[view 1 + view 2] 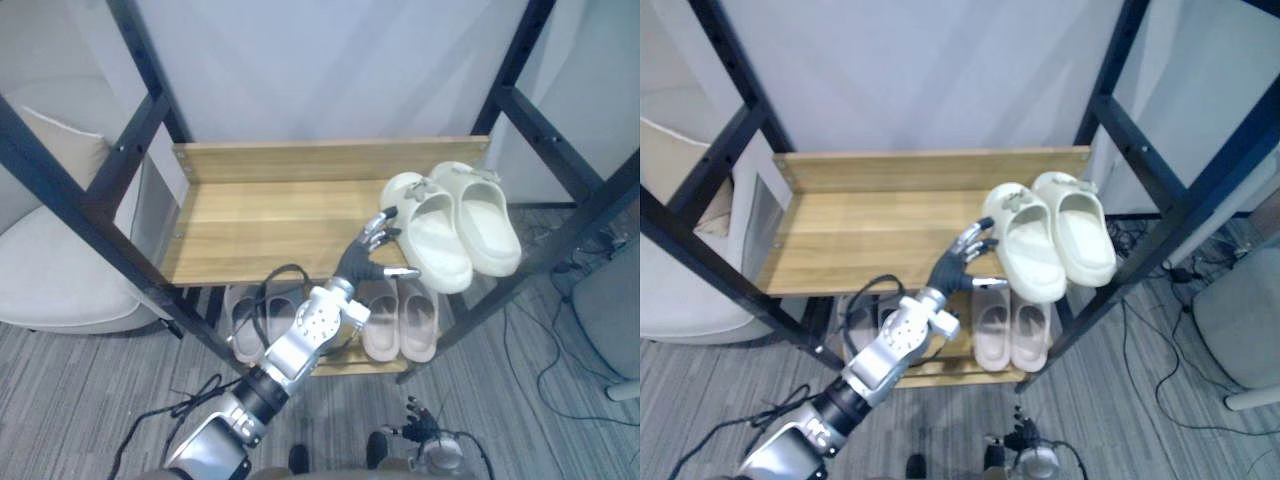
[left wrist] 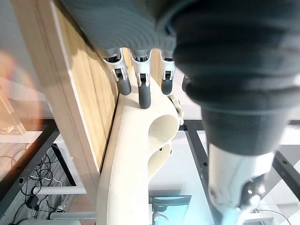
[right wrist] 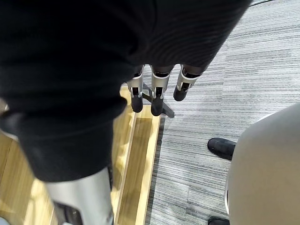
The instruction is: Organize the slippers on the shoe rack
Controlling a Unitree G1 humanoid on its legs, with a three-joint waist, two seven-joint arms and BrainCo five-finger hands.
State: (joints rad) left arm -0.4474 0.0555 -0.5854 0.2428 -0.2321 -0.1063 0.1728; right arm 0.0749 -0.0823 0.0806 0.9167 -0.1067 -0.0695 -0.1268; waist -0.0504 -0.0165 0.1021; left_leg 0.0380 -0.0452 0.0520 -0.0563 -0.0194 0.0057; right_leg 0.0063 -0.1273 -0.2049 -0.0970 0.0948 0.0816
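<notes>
Lying side by side on the right part of the wooden upper shelf, the cream slippers are just beside the left hand. Its fingers are straight and a little apart, the tips touching the side of the nearer slipper and closing on nothing. Pink slippers stand on the lower shelf. The right hand hangs low with relaxed fingers over the grey carpet. A pale armchair stands to the left of the black frame.
</notes>
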